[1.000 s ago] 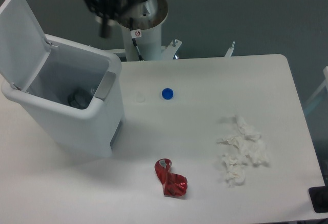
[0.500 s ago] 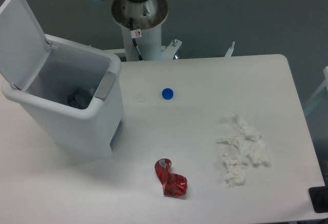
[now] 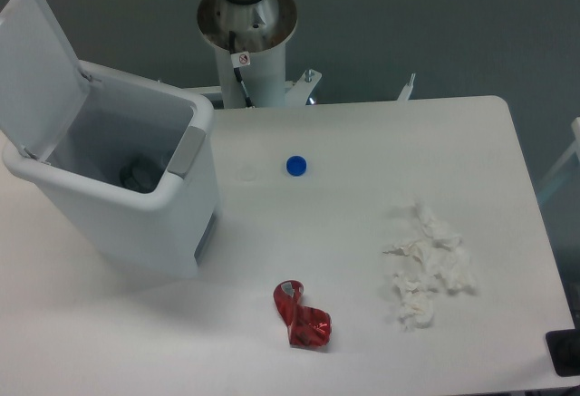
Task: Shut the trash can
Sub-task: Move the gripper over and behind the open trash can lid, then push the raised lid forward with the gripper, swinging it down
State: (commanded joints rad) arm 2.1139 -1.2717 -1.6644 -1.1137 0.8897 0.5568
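Clearly the bin point(image 3: 118, 188) is not yet shut. It stands at the left end of the table point(image 3: 362, 260), turned a little askew, and its lid point(image 3: 41, 70) is swung up and back on the rear hinge, leaning past upright toward the top left corner. That lean is why it rests open unaided: its weight falls behind the hinge, so it needs a push forward over the top before it will drop. The grey latch panel point(image 3: 186, 149) sits on the front rim, facing the table's middle, ready to catch the lid's free edge. Inside, at the bottom, lies something dark and roundish, possibly a crumpled can, though the view is too dim to be sure.

Only the arm's base column point(image 3: 246, 24) and a piece of one link at the top edge show; the gripper is out of frame, so whether its fingers are apart or together cannot be told. Judging by that link, the arm reaches toward the upper left, behind the lid, which would suit pressing it forward and down.

Loose things lie well apart from the bin: a blue cap point(image 3: 295, 166) near the table's middle, a red wrapper point(image 3: 302, 316) toward the front, and torn tissue point(image 3: 428, 267) at the right. None stands in the lid's path.
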